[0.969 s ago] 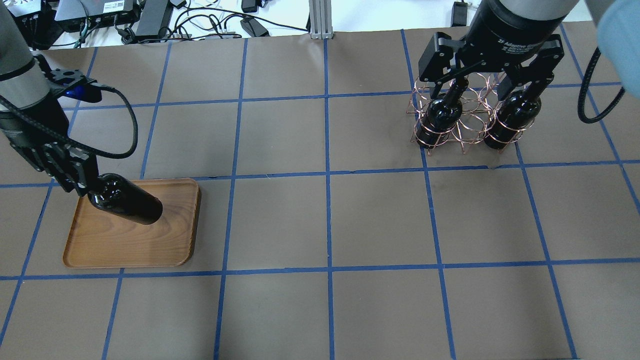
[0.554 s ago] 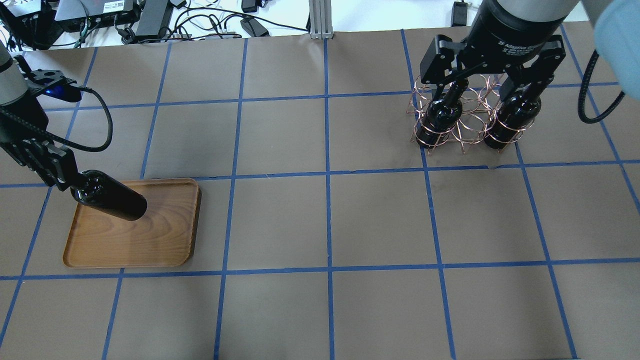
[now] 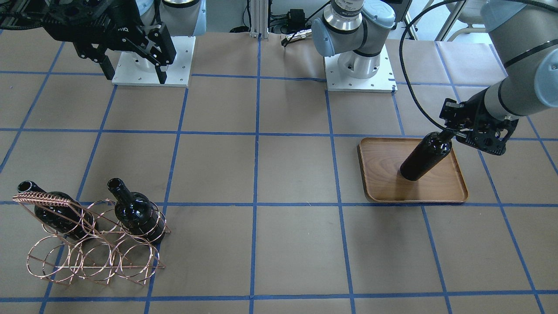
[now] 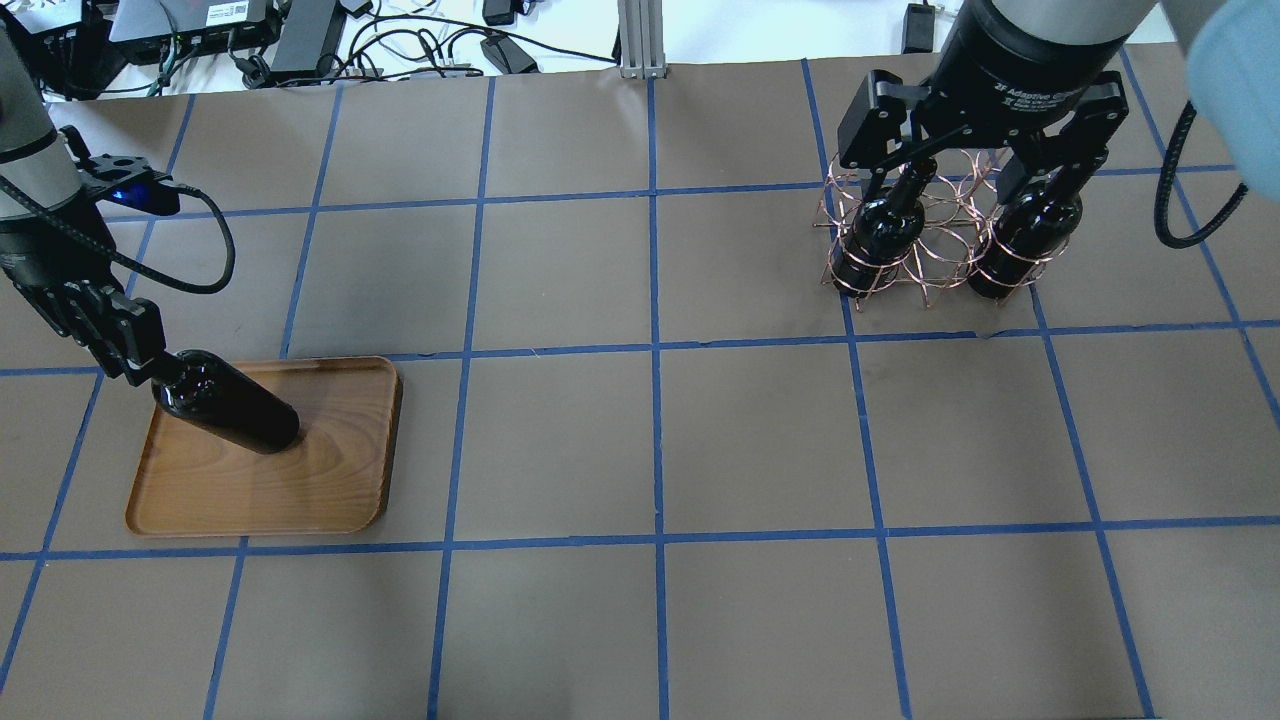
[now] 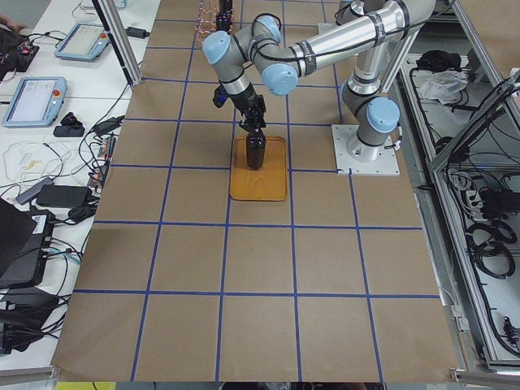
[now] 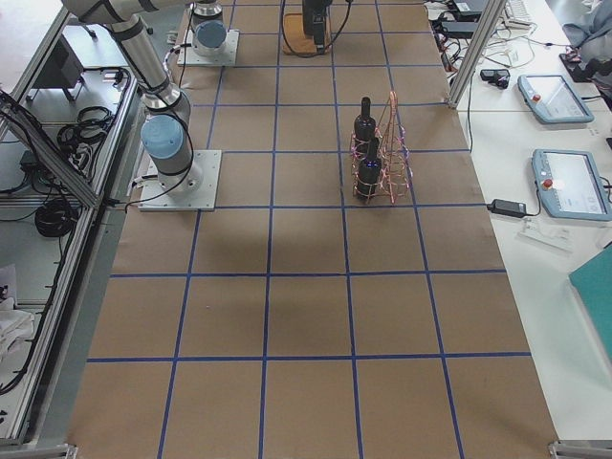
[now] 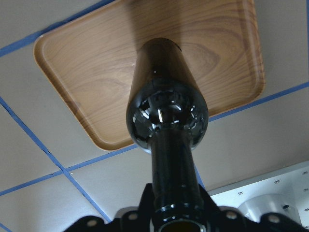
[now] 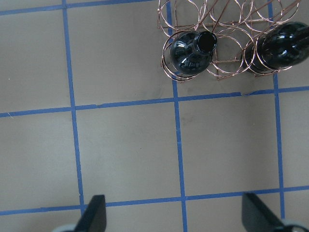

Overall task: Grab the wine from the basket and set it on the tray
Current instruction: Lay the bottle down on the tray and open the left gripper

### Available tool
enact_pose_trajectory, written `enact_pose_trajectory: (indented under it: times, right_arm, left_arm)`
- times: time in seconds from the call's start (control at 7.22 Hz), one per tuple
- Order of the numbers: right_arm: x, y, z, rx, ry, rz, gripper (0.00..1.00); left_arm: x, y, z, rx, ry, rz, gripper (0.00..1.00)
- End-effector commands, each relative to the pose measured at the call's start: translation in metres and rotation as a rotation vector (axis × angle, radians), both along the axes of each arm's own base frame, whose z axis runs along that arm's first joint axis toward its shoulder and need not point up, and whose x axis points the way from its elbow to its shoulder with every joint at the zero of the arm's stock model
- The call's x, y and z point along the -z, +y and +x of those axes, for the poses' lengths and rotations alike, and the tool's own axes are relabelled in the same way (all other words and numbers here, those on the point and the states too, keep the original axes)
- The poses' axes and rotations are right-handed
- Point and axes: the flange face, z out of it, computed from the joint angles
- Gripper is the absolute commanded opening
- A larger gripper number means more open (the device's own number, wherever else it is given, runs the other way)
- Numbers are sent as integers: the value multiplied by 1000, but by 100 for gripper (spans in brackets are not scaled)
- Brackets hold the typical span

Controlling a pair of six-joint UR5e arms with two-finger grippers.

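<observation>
Black glass wine point(image 4: 225, 410) pinched at the neck by left gripper point(image 4: 128, 348), jaws pressed onto it. Hanging base-down over the middle of tray point(image 4: 330, 480), neck up, long axis clearly tilted. Can't tell whether base is touching the wood. Next move, probably: straight down, then release. Right gripper point(image 4: 945, 180) spread wide, empty, above basket point(image 3: 87, 257), well apart from tray. Two more bottles point(image 3: 138, 213) in the basket. Left arm clearly the nearer one.

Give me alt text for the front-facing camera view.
The left gripper holds a dark wine bottle by its neck over the wooden tray. Two more bottles stand in the copper wire basket, and the right gripper is open.
</observation>
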Motion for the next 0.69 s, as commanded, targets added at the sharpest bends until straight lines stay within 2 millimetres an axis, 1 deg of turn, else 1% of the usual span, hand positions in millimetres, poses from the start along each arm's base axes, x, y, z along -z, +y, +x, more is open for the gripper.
enact_pose_trajectory:
  times: [0.0,0.14,0.28,0.55]
  right_arm:
    - [0,0,0,0,-2,2,100]
    - [0,0,1,1,-7,-1,100]
    - [-1,1,0,2,3,-5,100]
    - [-1,0,0,2,3,-5,100]
  left_arm:
    - [1,3,0,0,8,26,0]
    - [4,1,1,-7,4,24,0]
    - [11,-2,3,-2,-3,41,0]
    - [10,-2,3,4,-2,41,0]
